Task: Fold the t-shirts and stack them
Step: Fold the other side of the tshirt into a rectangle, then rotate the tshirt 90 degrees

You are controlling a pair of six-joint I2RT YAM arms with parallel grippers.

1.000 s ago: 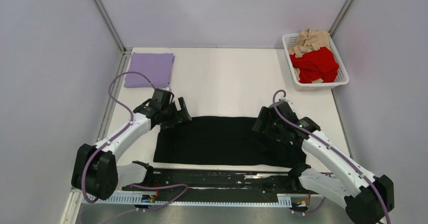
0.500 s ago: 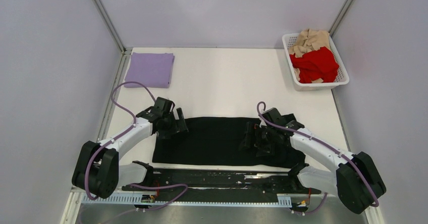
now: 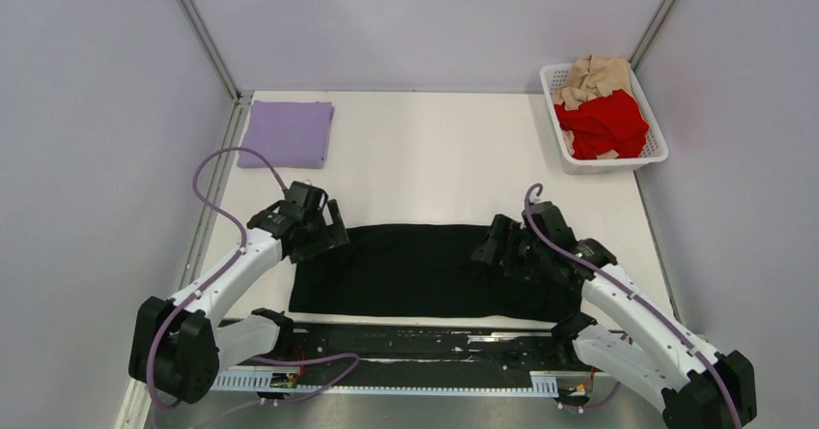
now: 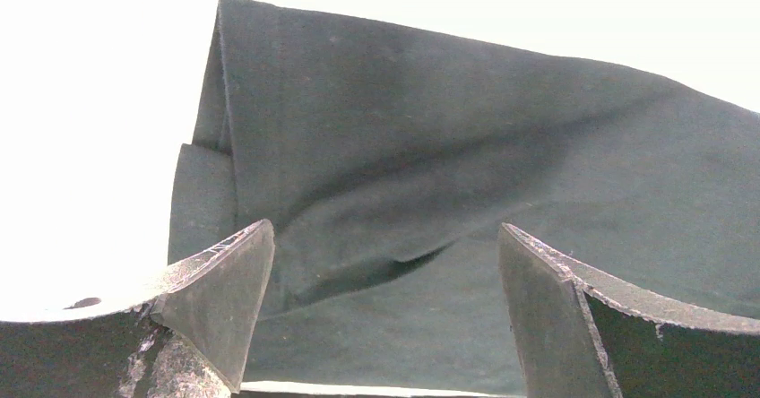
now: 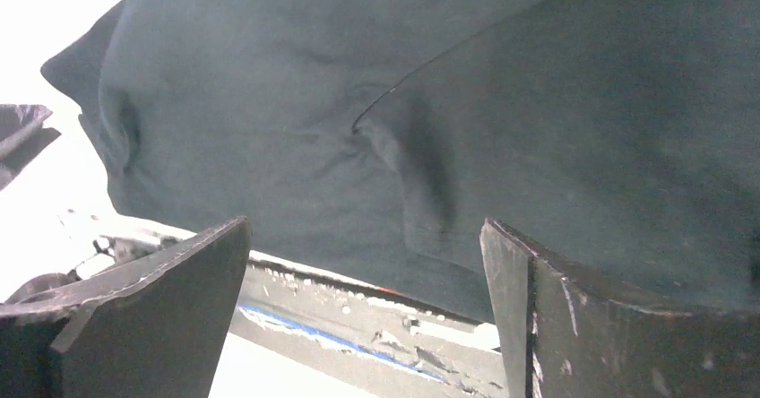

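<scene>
The black t-shirt (image 3: 425, 270) lies as a wide folded strip near the table's front edge. My left gripper (image 3: 328, 236) is open and empty, low over the shirt's left end; the left wrist view shows black cloth (image 4: 430, 165) with a fold between the open fingers (image 4: 384, 237). My right gripper (image 3: 490, 250) is open and empty over the shirt's right half; the right wrist view shows black cloth (image 5: 358, 102) beyond the open gripper (image 5: 365, 228). A folded lavender t-shirt (image 3: 287, 132) lies at the back left. The red (image 3: 604, 120) and tan (image 3: 594, 76) t-shirts lie crumpled in a basket.
A white plastic basket (image 3: 618, 163) stands at the back right by the wall. A black rail (image 3: 415, 337) with cables runs along the table's near edge, just in front of the black shirt; it shows in the right wrist view (image 5: 358, 308). Enclosure walls stand on both sides.
Both grippers dipped toward the black shirt and then drew back a little. The left one now sits slightly further left, the right one slightly further right than half a second ago. The shirt stays flat.
</scene>
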